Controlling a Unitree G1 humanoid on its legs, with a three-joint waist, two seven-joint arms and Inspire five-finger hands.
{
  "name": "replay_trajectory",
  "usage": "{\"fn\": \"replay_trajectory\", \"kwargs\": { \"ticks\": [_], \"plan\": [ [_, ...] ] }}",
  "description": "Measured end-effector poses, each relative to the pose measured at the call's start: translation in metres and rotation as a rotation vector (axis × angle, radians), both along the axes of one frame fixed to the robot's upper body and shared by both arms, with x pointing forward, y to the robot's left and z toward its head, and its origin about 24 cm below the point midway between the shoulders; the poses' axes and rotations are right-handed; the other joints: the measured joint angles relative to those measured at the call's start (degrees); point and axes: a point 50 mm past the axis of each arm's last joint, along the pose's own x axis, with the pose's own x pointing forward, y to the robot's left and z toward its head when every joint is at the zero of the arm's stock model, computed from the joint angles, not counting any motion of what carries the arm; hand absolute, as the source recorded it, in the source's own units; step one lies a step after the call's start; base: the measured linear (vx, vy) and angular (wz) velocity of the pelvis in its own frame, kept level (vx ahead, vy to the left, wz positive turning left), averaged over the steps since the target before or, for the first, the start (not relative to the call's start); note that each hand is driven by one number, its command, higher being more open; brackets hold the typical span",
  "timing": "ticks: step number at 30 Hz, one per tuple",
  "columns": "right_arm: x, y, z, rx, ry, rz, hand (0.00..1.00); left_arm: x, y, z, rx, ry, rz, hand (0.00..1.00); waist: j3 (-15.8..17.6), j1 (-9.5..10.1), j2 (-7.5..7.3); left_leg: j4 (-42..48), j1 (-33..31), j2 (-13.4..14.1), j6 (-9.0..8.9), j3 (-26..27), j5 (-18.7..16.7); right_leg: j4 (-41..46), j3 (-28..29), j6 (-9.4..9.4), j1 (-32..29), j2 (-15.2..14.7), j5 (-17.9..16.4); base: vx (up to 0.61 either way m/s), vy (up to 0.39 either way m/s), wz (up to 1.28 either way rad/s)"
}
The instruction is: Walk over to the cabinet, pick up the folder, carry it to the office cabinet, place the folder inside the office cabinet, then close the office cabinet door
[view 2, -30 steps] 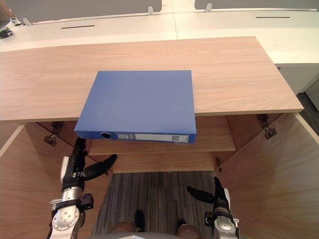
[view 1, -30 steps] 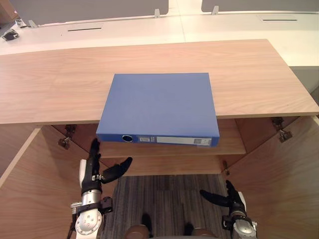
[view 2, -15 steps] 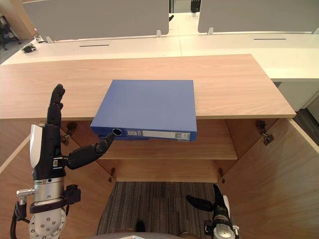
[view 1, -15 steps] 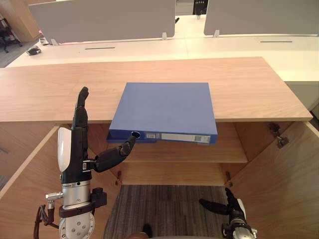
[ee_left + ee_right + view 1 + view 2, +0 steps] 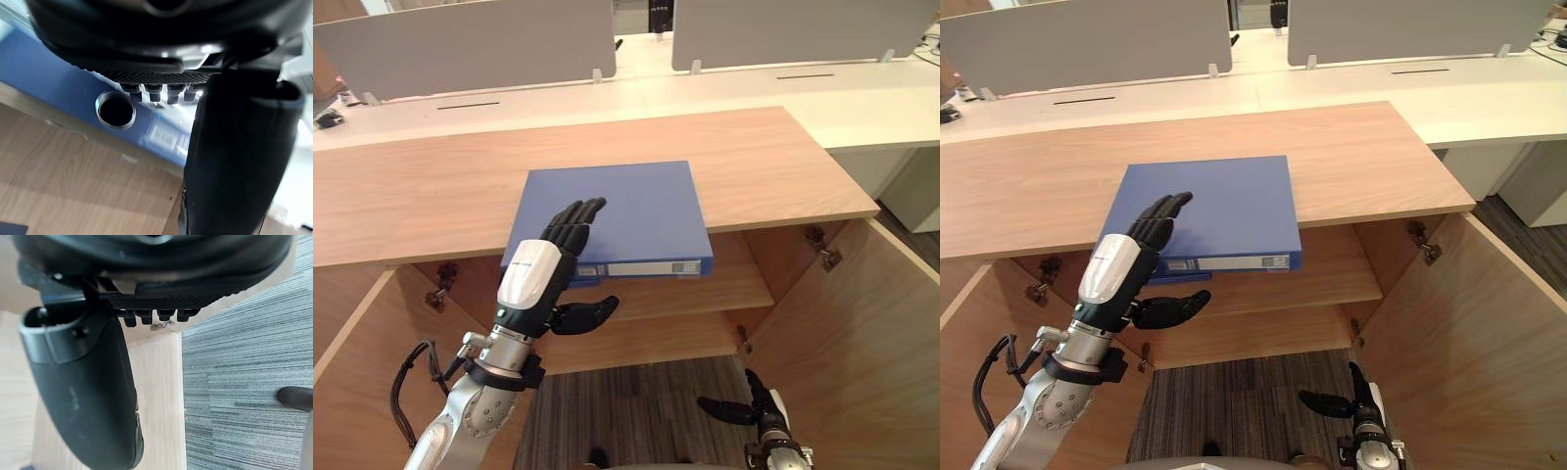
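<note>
Left hand [image 5: 536, 279] is spread open over, maybe touching, the stiff, likely hefty blue folder [image 5: 646, 211], thumb under its overhanging spine, so pinch there.

Before you stands a light wood cabinet [image 5: 773, 157], its flat top running across the view and both doors swung wide open, the right door [image 5: 862, 333] and the left door [image 5: 352, 372]. Inside you can see a shelf [image 5: 744, 284] and metal hinges [image 5: 822, 257] at the upper corners. Grey striped carpet [image 5: 646, 421] covers the floor. Behind the cabinet, white desks [image 5: 734, 93] carry grey divider screens [image 5: 470, 49].
</note>
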Motion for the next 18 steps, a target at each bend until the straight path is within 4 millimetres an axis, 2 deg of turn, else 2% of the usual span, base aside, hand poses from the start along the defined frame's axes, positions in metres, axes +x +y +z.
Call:
{"fn": "replay_trajectory", "kwargs": {
  "ticks": [3, 5, 8, 13, 16, 18],
  "plan": [
    [0.0, 0.0, 0.0, 0.003, 0.001, 0.002, 1.0, 0.007, -0.001, 0.0, 0.063, -0.024, 0.018, 0.0, -0.1, 0.0, -0.04, 0.0, 0.0, 0.1, 0.0, 0.2, 0.0, 0.0, 0.2, -0.04, -0.1, 0.1, 0.0, 0.0, -0.008, -0.04],
    [-0.001, 0.001, 0.0, 0.008, 0.003, 0.004, 1.0, 0.014, -0.002, 0.008, 0.081, -0.076, 0.03, 0.0, -0.9, 0.05, -0.11, 0.0, -0.1, 0.1, -0.01, 0.3, 0.0, 0.0, 0.3, -0.07, -0.3, 0.2, 0.0, 0.0, 0.0, 0.0],
    [0.0, 0.002, 0.0, 0.015, 0.002, 0.009, 1.0, 0.015, -0.003, 0.009, 0.1, -0.096, 0.026, 0.0, -1.9, -0.08, -0.15, -0.3, -0.1, 0.2, -0.1, 0.5, -0.1, 0.0, 0.7, -0.08, -0.5, 0.2, 0.1, -0.01, -0.008, -0.05],
    [0.0, 0.002, 0.0, 0.023, -0.003, 0.006, 1.0, 0.015, -0.007, 0.025, 0.05, -0.187, 0.013, 0.0, -2.0, 0.03, -0.23, -0.3, -0.1, 0.2, -0.1, 0.9, -0.1, 0.0, 1.1, -0.16, -0.8, 0.3, 0.2, -0.01, -0.007, -0.04],
    [0.009, 0.005, 0.008, 0.037, -0.06, -0.002, 1.0, 0.008, -0.014, 0.032, 0.019, -0.203, -0.027, 0.0, -2.0, -0.1, -0.23, -0.3, -0.2, 0.2, -0.09, 1.2, -0.1, -0.5, 1.3, -0.06, -0.9, 0.5, 0.6, 0.0, -0.008, -0.06],
    [0.025, 0.009, 0.024, 0.058, -0.172, -0.009, 1.0, -0.002, -0.021, 0.036, -0.028, -0.205, -0.06, 0.0, -2.0, -0.21, -0.25, -0.3, -0.6, 0.2, -0.08, 1.6, -0.1, -0.9, 1.7, 0.0, -1.3, 0.6, 1.1, 0.0, -0.007, -0.09]
  ]
}}
